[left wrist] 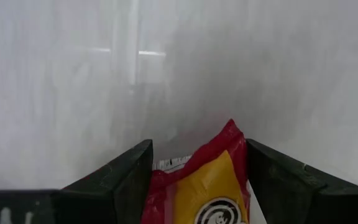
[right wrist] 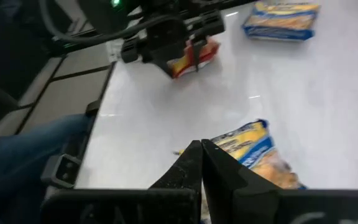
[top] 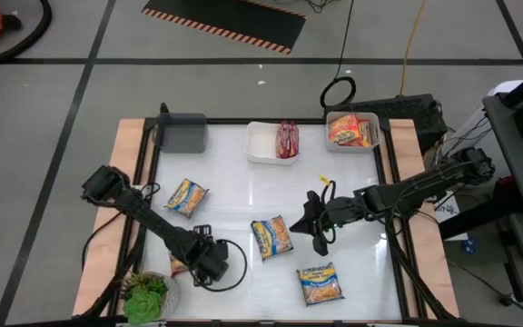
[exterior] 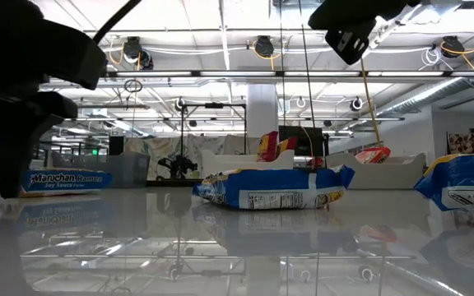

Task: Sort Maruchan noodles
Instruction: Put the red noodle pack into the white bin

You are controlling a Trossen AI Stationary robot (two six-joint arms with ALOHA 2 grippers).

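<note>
A red-and-yellow noodle packet (left wrist: pixel 207 186) stands between the fingers of my left gripper (left wrist: pixel 197 147), near the table's near left corner (top: pixel 202 263). Three blue-and-yellow packets lie flat on the white table: one left of centre (top: pixel 186 196), one in the middle (top: pixel 272 236), one near the front (top: pixel 320 283). My right gripper (right wrist: pixel 202 147) hangs shut and empty above the table's middle (top: pixel 320 243), just right of the middle packet (right wrist: pixel 248 149). At the far edge, a red packet (top: pixel 287 139) sits in one white bin and orange-yellow packets (top: pixel 350 130) in another. My left gripper has the red-and-yellow packet between its two fingers, which point down from above. The packet's red edge (left wrist: pixel 240 152) lies against one finger and its other side (left wrist: pixel 156 182) against the other. One end juts past the fingertips. The packet still rests on the table.
A grey bin (top: pixel 182 133) stands at the far left, left of the white bin (top: pixel 260 145) and the second bin (top: pixel 370 145). A green leafy plant (top: pixel 148 295) sits at the near left corner beside my left arm. Wooden rails edge the table.
</note>
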